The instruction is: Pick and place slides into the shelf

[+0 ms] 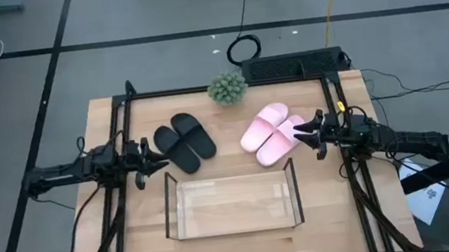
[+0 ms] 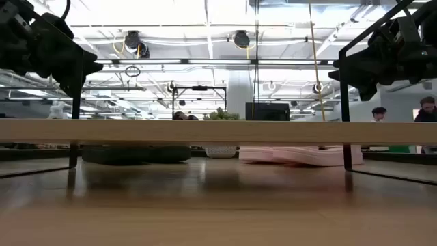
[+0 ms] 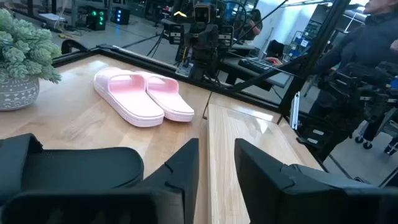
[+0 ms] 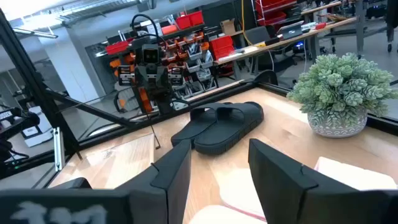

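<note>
Two matte black slides (image 1: 184,141) lie side by side, soles down, on the table's left half; they also show in the right wrist view (image 4: 219,126). The pale pink pair (image 1: 273,132) lies on the right half, seen too in the left wrist view (image 3: 143,95). The wooden shelf (image 1: 232,205) stands near the front edge with nothing in it. My left gripper (image 1: 158,155) hovers open just left of the black pair. My right gripper (image 1: 300,133) hovers open at the right edge of the pink pair.
A small potted plant (image 1: 227,88) stands at the table's far edge between the two pairs. The black table frame (image 1: 125,112) runs along the left, far and right sides. Bare wood lies between the pairs and around the shelf. People stand in the room beyond.
</note>
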